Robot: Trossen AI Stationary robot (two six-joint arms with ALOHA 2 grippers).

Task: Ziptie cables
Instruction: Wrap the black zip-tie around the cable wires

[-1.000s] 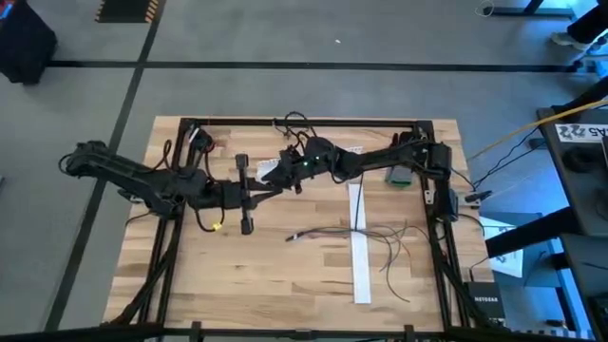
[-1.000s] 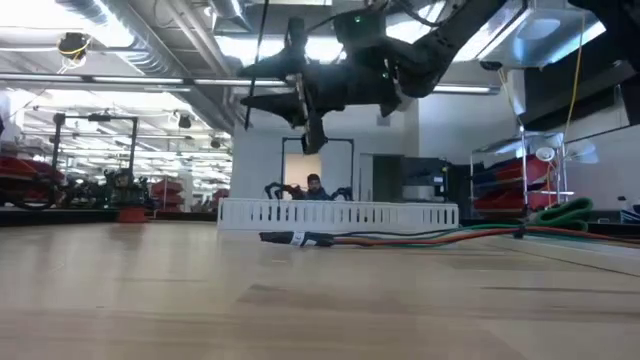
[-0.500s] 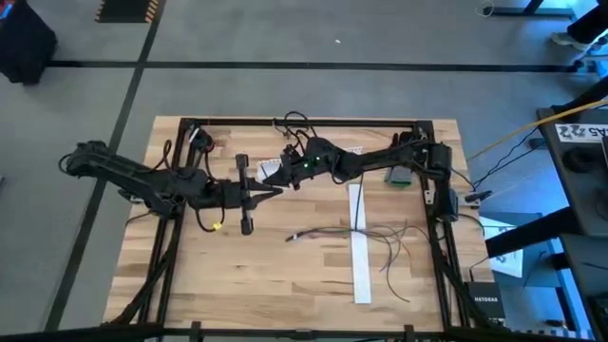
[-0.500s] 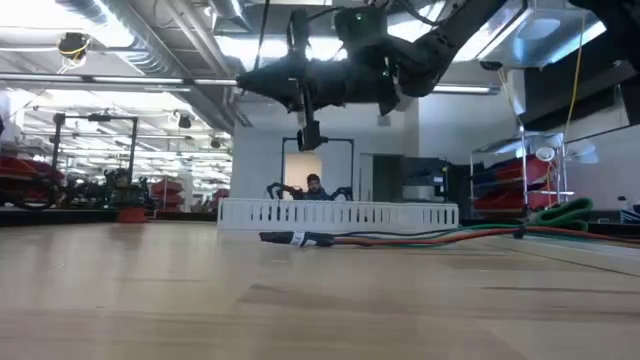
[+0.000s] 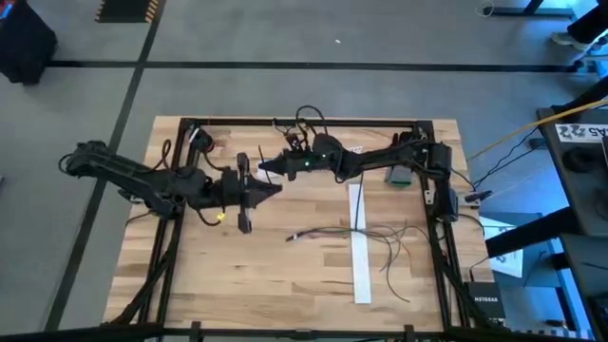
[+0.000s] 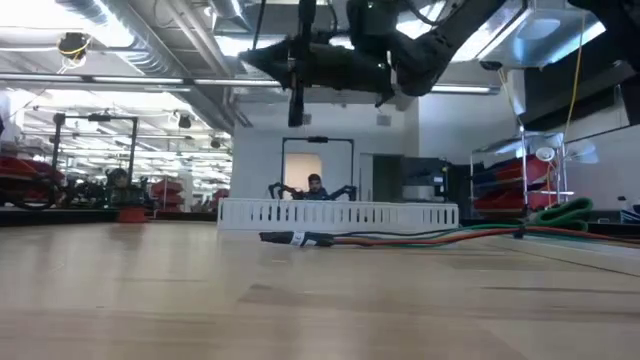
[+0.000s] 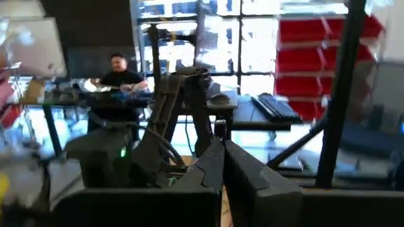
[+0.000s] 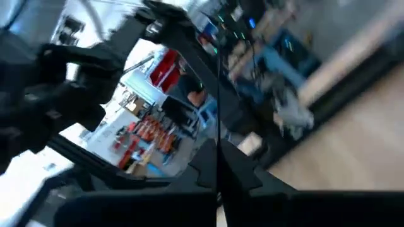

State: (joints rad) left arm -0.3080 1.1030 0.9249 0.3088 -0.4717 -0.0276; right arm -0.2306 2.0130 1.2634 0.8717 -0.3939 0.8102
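Observation:
The cables (image 5: 380, 236) lie loose on the wooden table at the right, near side, with no gripper on them; in the low view the cables (image 6: 400, 238) run flat along the tabletop. My right gripper (image 5: 283, 161) hovers high over the table's middle, far side, and is shut on a thin black zip-tie strip (image 8: 218, 94). My left gripper (image 5: 275, 188) hovers just near of it with its fingers (image 7: 208, 170) shut. A small dark bit (image 7: 219, 129) shows at its tips. My right gripper pinches one end of the thin black strip (image 8: 218, 142) between its two shut fingers. The strip sticks up from the fingertips, lifted clear of the table. I cannot tell whether my left gripper holds the small dark bit at its tips.
A flat white strip lies across the cables, running near to far. A green box (image 5: 399, 176) sits at the far right by the black frame (image 5: 304, 122). A person (image 6: 314, 187) sits in the room beyond the table.
Both grippers have risen a little above the table. My right gripper has moved toward the far edge and rolled about its own axis, keeping the strip. My left gripper has stayed shut and rolled slightly.

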